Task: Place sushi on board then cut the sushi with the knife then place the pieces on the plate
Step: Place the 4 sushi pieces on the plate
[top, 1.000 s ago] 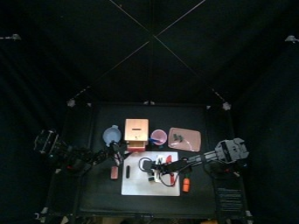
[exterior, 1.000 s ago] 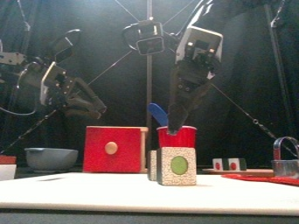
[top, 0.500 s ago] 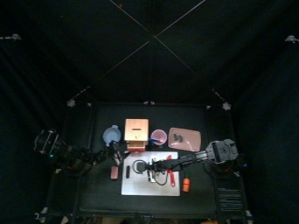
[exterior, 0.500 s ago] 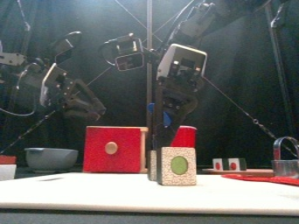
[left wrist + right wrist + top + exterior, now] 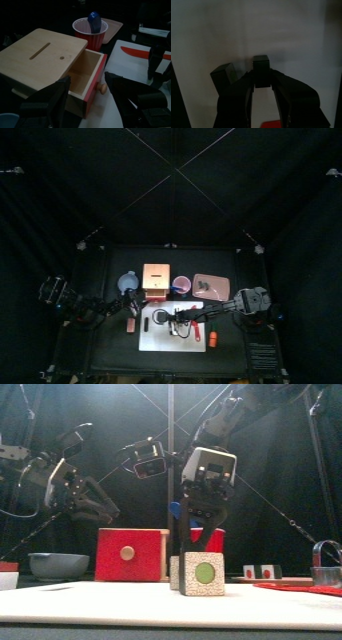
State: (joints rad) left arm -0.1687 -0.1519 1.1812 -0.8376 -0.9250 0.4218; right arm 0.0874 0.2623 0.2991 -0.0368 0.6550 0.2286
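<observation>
At the lower middle of the top view lies the white plastic cutting board. The right gripper points straight down at the cut toy sushi pieces, dark green blocks which stand on the board at the front view's centre. From its wrist camera, the two black jaws look drawn narrow around one dark block, with a second block just beside it. I take that as a grip, though the contact itself is in shadow.

The left gripper hangs at the left of the top view with its jaws spread wide, holding nothing, to the left of the open red drawer of the pale wooden box. A flat red toy knife lies on the board's right part. A blue toy utensil stands in the red plastic cup behind.

To my eye one cut piece is being picked up to go to the pink tray. Done well, that means lifting it clear of the red knife and seating it flat. The release should be straight upward so the piece does not topple. The flat pink tray waits behind the board.
</observation>
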